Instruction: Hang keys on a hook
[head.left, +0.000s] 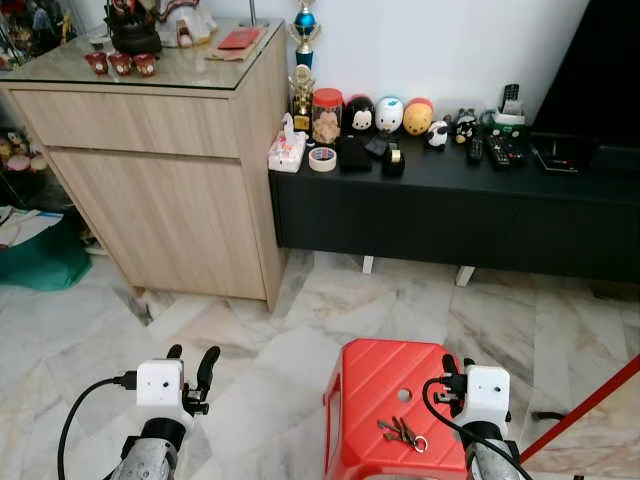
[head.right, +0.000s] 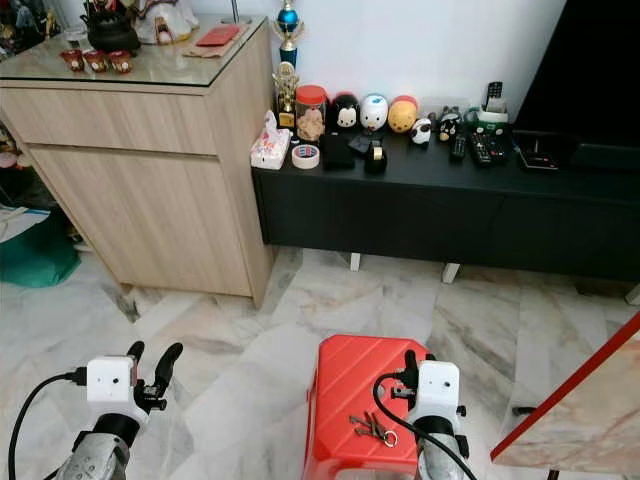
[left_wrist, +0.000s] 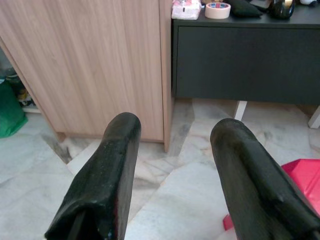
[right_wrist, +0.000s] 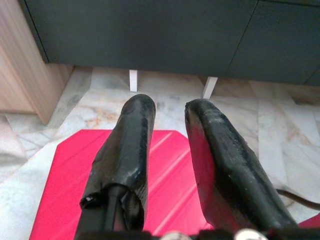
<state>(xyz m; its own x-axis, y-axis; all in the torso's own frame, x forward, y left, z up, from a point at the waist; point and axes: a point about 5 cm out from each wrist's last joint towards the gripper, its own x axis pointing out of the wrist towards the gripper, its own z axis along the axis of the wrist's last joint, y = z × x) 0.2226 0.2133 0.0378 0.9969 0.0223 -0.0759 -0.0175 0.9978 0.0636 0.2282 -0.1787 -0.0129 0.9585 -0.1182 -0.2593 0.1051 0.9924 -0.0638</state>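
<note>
A bunch of keys (head.left: 403, 433) with a small ring lies on top of a red plastic stool (head.left: 372, 385) on the marble floor, close in front of me. My right gripper (head.left: 457, 366) hovers over the stool's right side, just beyond the keys; its fingers (right_wrist: 135, 135) stand a little apart with nothing between them. My left gripper (head.left: 192, 357) is held out over the bare floor to the left of the stool, its fingers (left_wrist: 112, 170) wide apart and holding nothing.
A light wooden cabinet (head.left: 170, 170) stands ahead on the left. Beside it is a low black console (head.left: 450, 215) carrying figurines, a tape roll and remotes. A red-edged board (head.left: 590, 405) leans at the right, and a green bag (head.left: 40, 262) sits far left.
</note>
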